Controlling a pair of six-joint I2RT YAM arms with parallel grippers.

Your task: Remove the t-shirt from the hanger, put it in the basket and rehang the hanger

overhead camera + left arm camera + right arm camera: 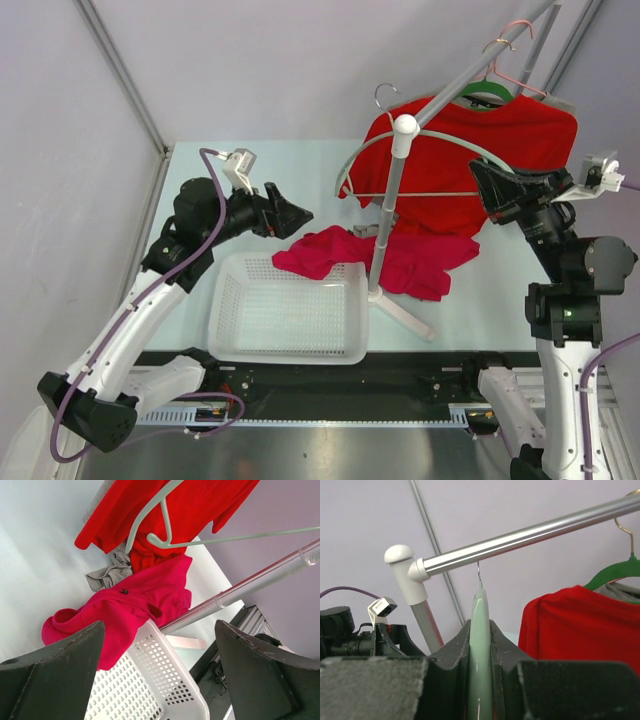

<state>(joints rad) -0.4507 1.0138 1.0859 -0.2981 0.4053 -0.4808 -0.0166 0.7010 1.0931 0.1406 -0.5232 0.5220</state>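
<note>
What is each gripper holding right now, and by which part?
The right gripper clamps the hanger by the outer end of one plastic arm, its fingers on the two flat faces. The left gripper is open and holds nothing.

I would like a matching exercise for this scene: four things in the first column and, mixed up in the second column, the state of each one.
Column one
1. deep crimson cloth t-shirt
2. pale grey-green plastic hanger
3. brighter orange-red t-shirt
4. left gripper

Column two
A. open, holding nothing
B. bare, clamped in the right gripper
C. hanging on a dark green hanger
D. crumpled on the table, partly over the white plastic basket

Pairs: 1-D, 2-B, 3-C, 4-A.
</note>
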